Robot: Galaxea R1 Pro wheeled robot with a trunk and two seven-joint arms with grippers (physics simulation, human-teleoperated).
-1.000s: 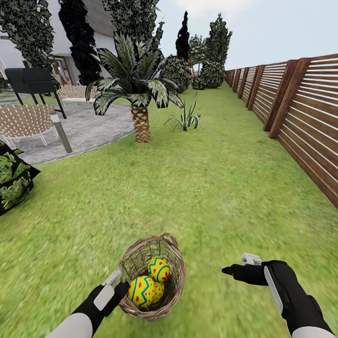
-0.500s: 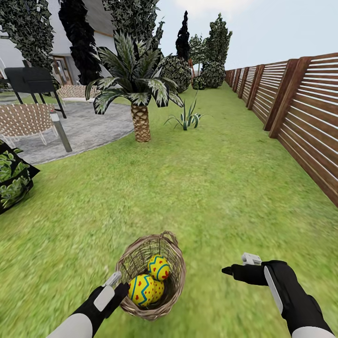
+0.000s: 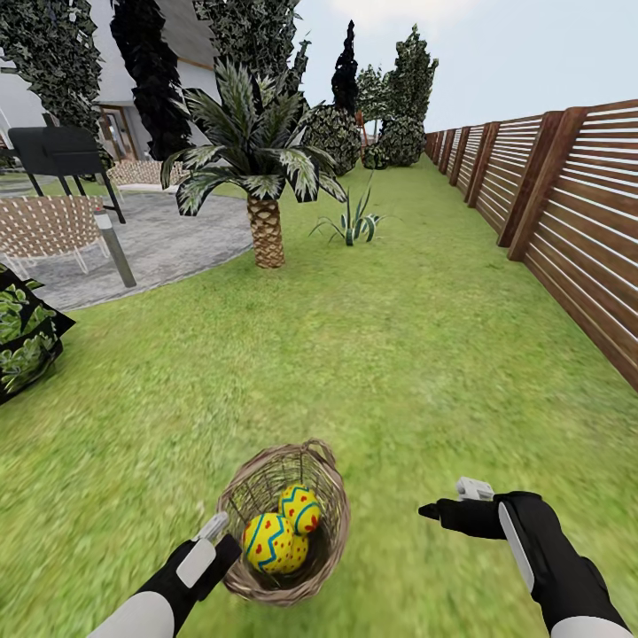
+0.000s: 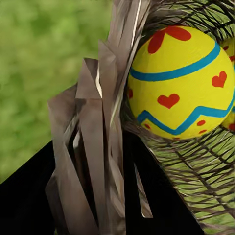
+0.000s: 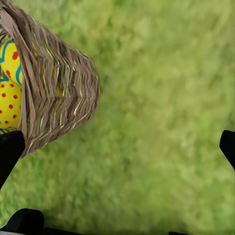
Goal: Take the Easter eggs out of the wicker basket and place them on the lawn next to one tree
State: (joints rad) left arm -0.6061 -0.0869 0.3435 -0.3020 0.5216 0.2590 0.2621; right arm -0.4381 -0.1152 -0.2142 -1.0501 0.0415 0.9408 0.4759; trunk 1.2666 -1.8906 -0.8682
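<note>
Since a second ago the eggs [image 3: 282, 530] have shifted slightly inside the wicker basket [image 3: 330, 496], whose rim the left gripper [image 3: 217, 532] clamps. Right gripper [image 3: 447, 501] hangs with jaws wide. No egg lies on the lawn [image 3: 399, 354] yet.

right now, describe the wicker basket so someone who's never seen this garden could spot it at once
Follow the long wooden fence back to the near end of the lawn. There, just in front of the robot, the wicker basket is gripped at its rim by the left gripper. It is the one brown woven bowl held above the grass, holding yellow Easter eggs with blue zigzags.
</note>
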